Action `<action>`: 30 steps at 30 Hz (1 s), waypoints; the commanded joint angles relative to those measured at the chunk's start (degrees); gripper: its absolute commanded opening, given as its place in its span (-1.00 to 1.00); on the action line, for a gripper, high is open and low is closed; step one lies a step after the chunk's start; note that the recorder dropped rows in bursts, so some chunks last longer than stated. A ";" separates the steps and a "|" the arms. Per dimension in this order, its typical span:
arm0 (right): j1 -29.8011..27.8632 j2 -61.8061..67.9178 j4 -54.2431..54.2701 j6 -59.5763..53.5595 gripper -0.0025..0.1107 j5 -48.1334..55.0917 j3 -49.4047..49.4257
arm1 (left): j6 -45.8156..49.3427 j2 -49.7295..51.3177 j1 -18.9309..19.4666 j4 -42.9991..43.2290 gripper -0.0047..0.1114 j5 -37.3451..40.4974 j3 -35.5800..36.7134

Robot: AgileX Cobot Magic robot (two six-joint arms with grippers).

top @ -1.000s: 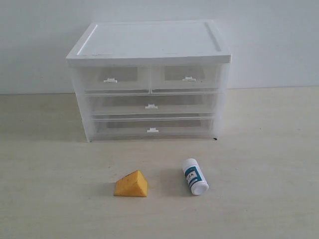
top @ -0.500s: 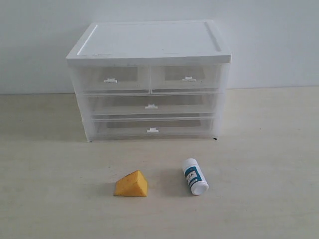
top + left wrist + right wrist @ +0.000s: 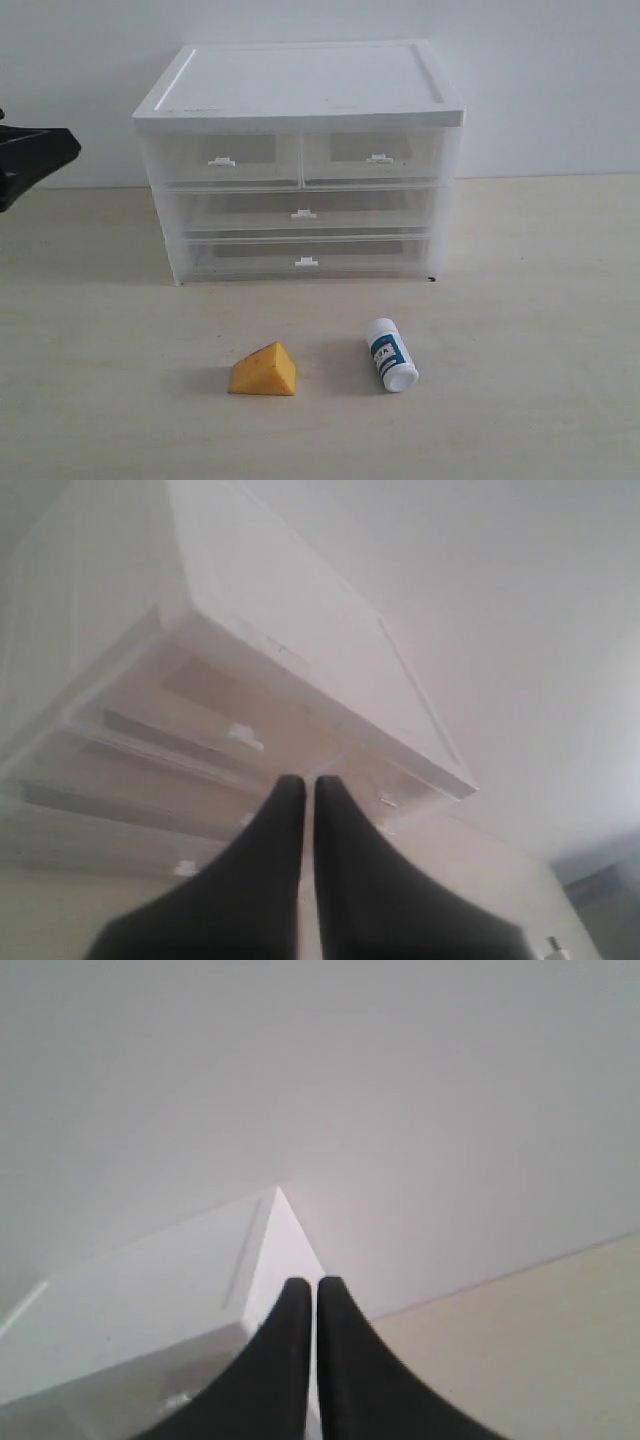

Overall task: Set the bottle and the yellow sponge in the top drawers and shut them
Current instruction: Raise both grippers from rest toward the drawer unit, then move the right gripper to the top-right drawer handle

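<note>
Bottle [image 3: 391, 354] beside yellow sponge [image 3: 264, 371], both well apart from left gripper [image 3: 68, 150]

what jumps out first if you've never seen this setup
The white-topped translucent drawer cabinet dominates the middle of the exterior view, with the top drawers shut. In front of it lie the yellow sponge and, to its right, the bottle on its side. The dark left gripper shows at that view's left edge, fingers together.
</note>
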 commanded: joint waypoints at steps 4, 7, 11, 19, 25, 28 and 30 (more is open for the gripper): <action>-0.01 14.26 -0.47 0.75 -0.96 -4.54 -0.31 | -0.92 18.35 -0.29 -5.32 -0.85 -19.41 -6.04; -0.01 18.38 -0.47 0.86 -0.96 -7.19 -0.31 | -0.31 24.63 -0.29 -4.13 -0.85 -20.22 -10.32; -0.01 23.17 -0.47 0.86 -0.96 -12.66 -0.31 | 0.63 33.86 -0.41 -2.21 -0.85 -21.35 -18.27; -0.01 29.20 -0.95 2.18 -0.96 -17.84 -0.31 | -5.97 41.44 -2.43 8.81 -0.85 -21.35 -30.56; 2.98 37.96 -21.01 25.04 -0.70 -29.70 -0.40 | -5.07 41.57 -3.65 8.32 -0.85 -20.72 -31.55; 3.44 43.93 -30.92 38.98 -0.20 -34.78 -3.74 | -5.07 41.57 -3.34 8.32 -0.85 -19.26 -31.55; 3.44 47.73 -40.65 50.38 -0.02 -35.61 -7.68 | -4.28 41.57 -3.34 6.94 -0.85 -17.45 -31.55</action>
